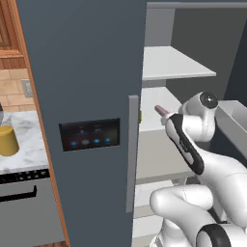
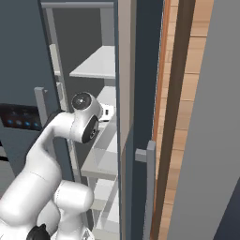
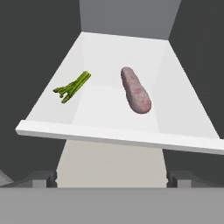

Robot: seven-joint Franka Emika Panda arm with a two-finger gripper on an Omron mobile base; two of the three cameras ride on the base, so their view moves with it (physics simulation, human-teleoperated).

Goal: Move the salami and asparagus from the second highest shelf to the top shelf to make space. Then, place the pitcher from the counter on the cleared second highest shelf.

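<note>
salami [image 3: 136, 91]: pinkish-brown, mottled, rounded ends; lies flat on the second highest shelf [image 3: 118, 138], right of centre. In the left base view we see just part of it beyond our hand.
salami vs jaws: ahead of our jaws and a bit further in than the shelf's front lip, slightly right of the midline between the two finger tips [image 3: 43, 180]. Nothing between us and it.
long axis: runs near-to-far, far end leaning a little left. We judge the jaws would need to close across it left-right, i.e. over the short width.
asparagus [image 3: 72, 86]: thin green stalks, bunched, slightly splayed at the near end; same shelf, left of the salami, well apart from it, not touching. Axis diagonal, near-left to far-right.
nearer item: salami sits closer to our line of approach than the asparagus, so we'd take it first (our call only).
jaws: gripper [image 3: 112, 180] spread as wide as it goes, holding nothing, short of the shelf front.
top shelf [image 1: 178, 73]: white slab above, bare where we can see it; the drop spot for both items.
arm [image 1: 185, 137]: reaches into the open fridge at second-shelf height.
pitcher [image 1: 7, 140]: mustard yellow, stands on the worktop [image 1: 29, 144] far left, outside the fridge door [image 1: 87, 72]. Untouched, a later step.
progress: we judge nothing's moved up yet; both items are on the lower slab.
</note>
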